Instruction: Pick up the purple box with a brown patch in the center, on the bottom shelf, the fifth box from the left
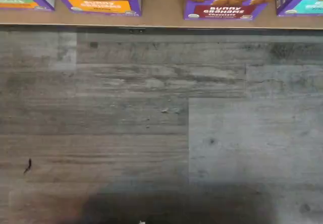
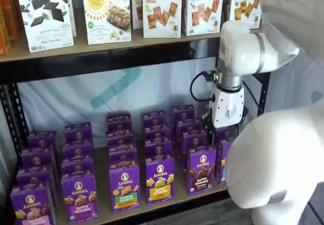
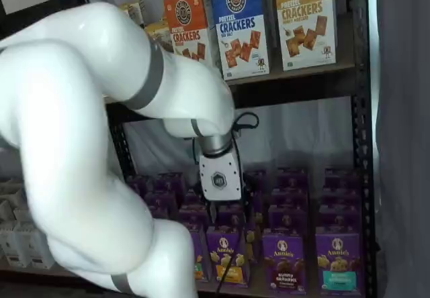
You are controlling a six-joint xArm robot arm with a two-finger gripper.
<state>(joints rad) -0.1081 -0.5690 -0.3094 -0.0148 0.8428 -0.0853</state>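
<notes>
Grey wood-look floor (image 1: 151, 123) fills the wrist view in front of the rack. Beyond it, the bottom shelf (image 2: 167, 200) carries rows of purple cartons. The purple box (image 2: 201, 170) stands at the front edge, ahead of the gripper (image 2: 225, 134), whose fingers stand spread wide, holding nothing.

The white arm (image 3: 80, 143) bends down, and its gripper (image 2: 226, 128) points straight downward; the black fingers stand open, holding nothing.
</notes>
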